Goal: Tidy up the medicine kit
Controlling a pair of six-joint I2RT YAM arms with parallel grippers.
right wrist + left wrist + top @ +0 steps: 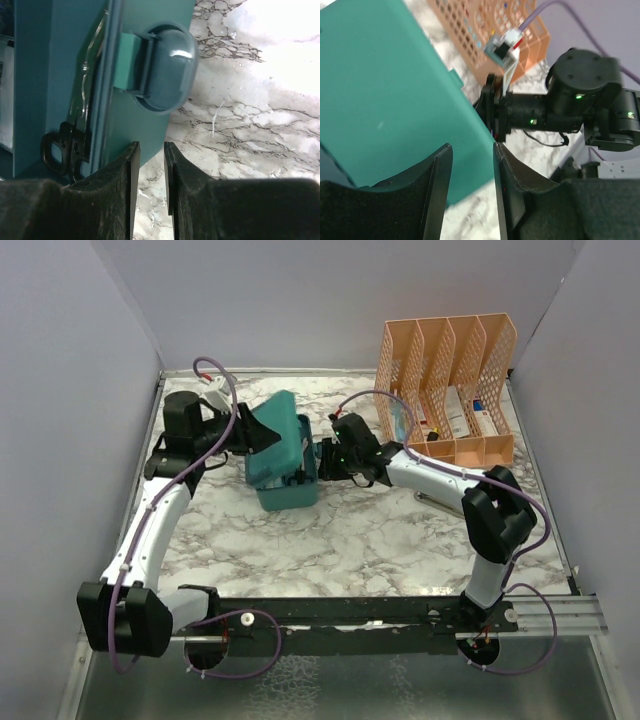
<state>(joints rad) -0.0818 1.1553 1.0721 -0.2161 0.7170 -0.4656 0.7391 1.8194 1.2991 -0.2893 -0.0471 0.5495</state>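
White arms (150, 530), black joints (497, 515) and jaws — purple cables (215, 370) looped alongside.

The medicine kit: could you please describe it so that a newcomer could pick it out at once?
On the marble-patterned table, look left of the tall peach lattice organizer at the back right. There sits the medicine kit, a small rounded box with its lid tipped up. It alone is teal-green, and lower than the organizer.
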